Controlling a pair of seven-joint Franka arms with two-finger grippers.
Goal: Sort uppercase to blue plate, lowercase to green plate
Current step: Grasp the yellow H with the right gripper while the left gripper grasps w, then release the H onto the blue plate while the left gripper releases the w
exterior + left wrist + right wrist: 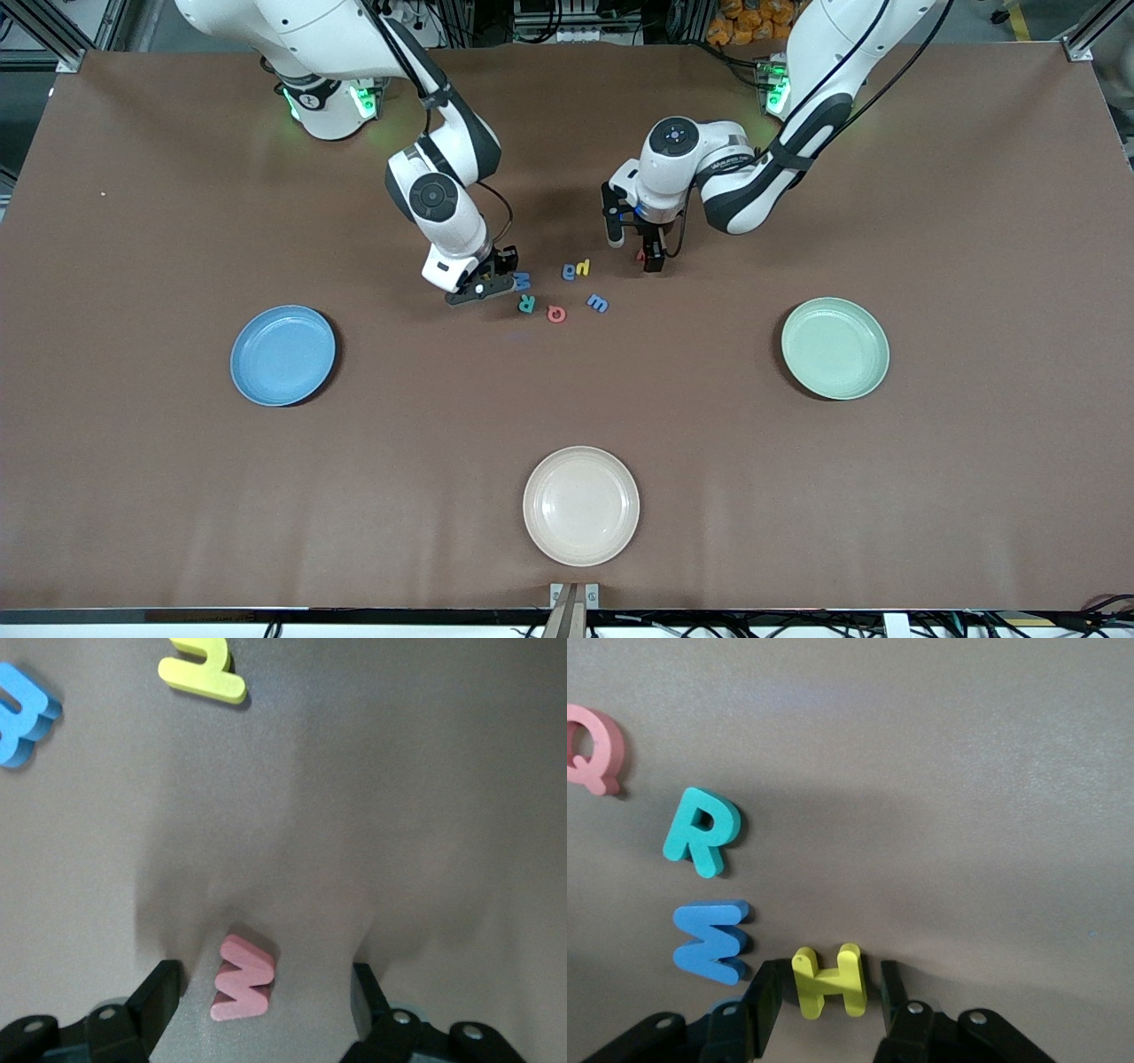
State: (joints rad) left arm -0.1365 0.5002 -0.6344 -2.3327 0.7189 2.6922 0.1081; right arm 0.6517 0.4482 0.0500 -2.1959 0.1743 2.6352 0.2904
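My right gripper (pixel 829 976) stands low on the table with its fingers on either side of the yellow H (pixel 827 980); a narrow gap shows on at least one side. Beside it lie the blue M (pixel 709 941), green R (pixel 702 830) and red Q (pixel 592 749). My left gripper (pixel 266 981) is wide open with the red w (pixel 242 980) on the table between its fingers, touching neither. The yellow n (pixel 204 673), blue a (pixel 22 713) and blue w (pixel 597 303) lie close by. The blue plate (pixel 283 355) and green plate (pixel 834 347) hold nothing.
A cream plate (pixel 580 505) sits near the table's front edge, nearer to the front camera than the letters. The letters lie clustered mid-table between the two grippers (pixel 489 279) (pixel 634 248). Brown tabletop surrounds all three plates.
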